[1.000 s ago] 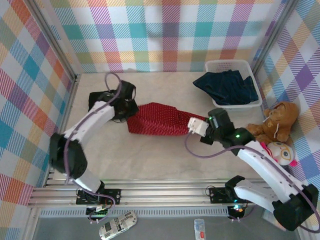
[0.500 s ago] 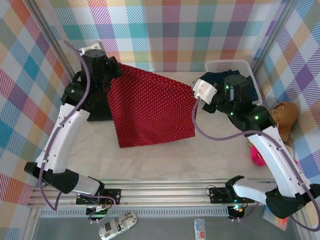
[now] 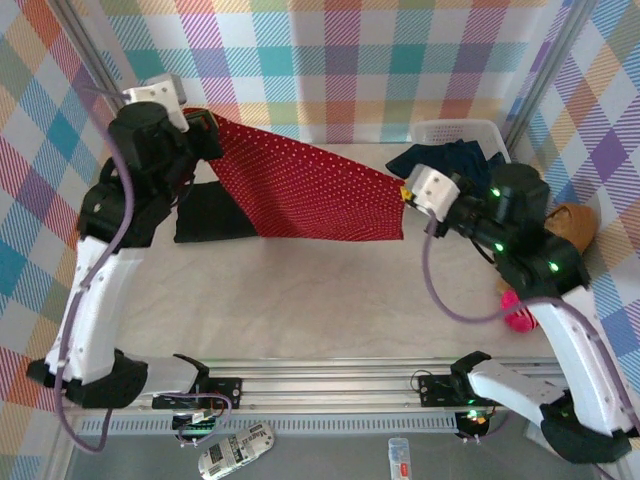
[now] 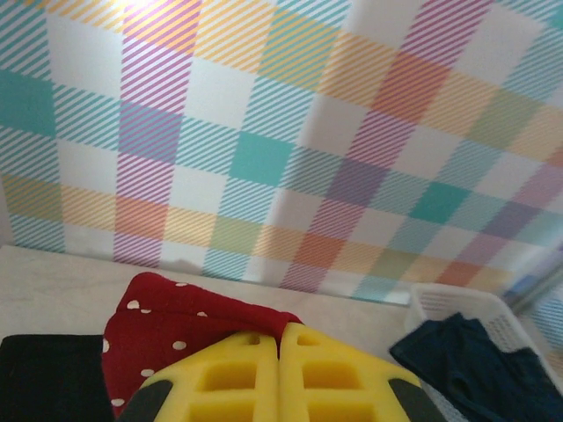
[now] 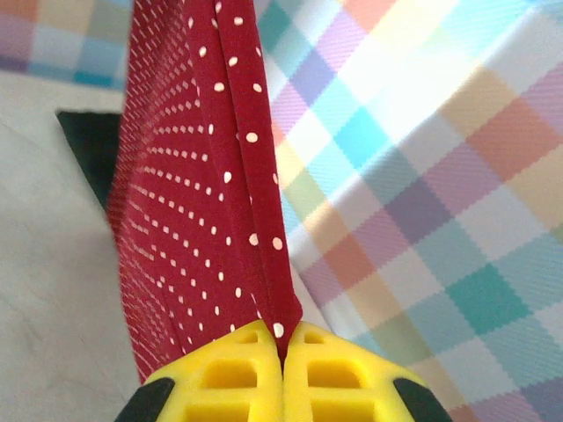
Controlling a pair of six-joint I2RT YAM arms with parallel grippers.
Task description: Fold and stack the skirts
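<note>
left gripper (image 4: 280,338): my jaws are pressed together, pinching one corner of the red skirt (image 3: 310,195), raised at 10 o'clock.
right gripper (image 5: 283,338): my jaws are clamped tight on the skirt's opposite edge, at 2 o'clock.
red skirt: stretched in the air between my two grippers.
black skirt (image 3: 215,215): flat on the table (image 3: 300,290) at 9 o'clock, partly behind the red one.
denim skirts (image 3: 455,158): in the basket (image 3: 470,124) at 1 o'clock.
</note>
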